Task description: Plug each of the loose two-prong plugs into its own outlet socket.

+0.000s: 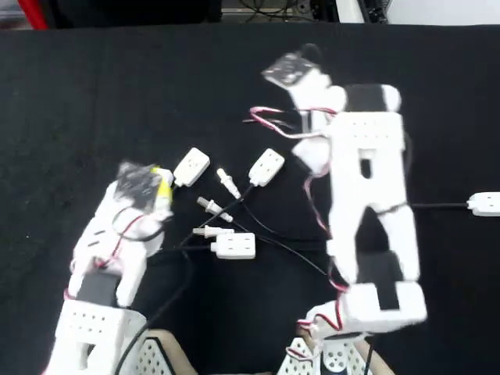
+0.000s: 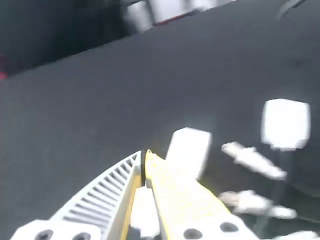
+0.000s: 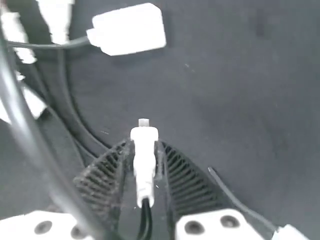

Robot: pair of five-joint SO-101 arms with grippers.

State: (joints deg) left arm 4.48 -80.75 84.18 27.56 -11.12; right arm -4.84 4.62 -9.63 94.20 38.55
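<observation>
My right gripper (image 3: 144, 146) is shut on a white two-prong plug (image 3: 144, 155) whose prongs point at a white socket (image 3: 129, 29) a short way ahead; in the high view that socket (image 1: 266, 166) lies just left of the right gripper (image 1: 314, 154). My left gripper (image 2: 144, 156) has its white and yellow fingers closed on a white piece (image 2: 145, 210). A socket (image 1: 191, 166) lies on the table beyond the yellow finger (image 1: 163, 190). Three loose plugs (image 1: 228, 183) (image 1: 212, 207) (image 1: 208, 231) lie between the arms, the last beside a third socket (image 1: 234, 245).
Another white socket (image 1: 485, 204) lies at the right table edge on a black cord. Black cables (image 1: 273, 234) cross the black cloth between the arms. Red and white servo wires (image 1: 269, 119) hang off the right arm. The far left of the table is bare cloth.
</observation>
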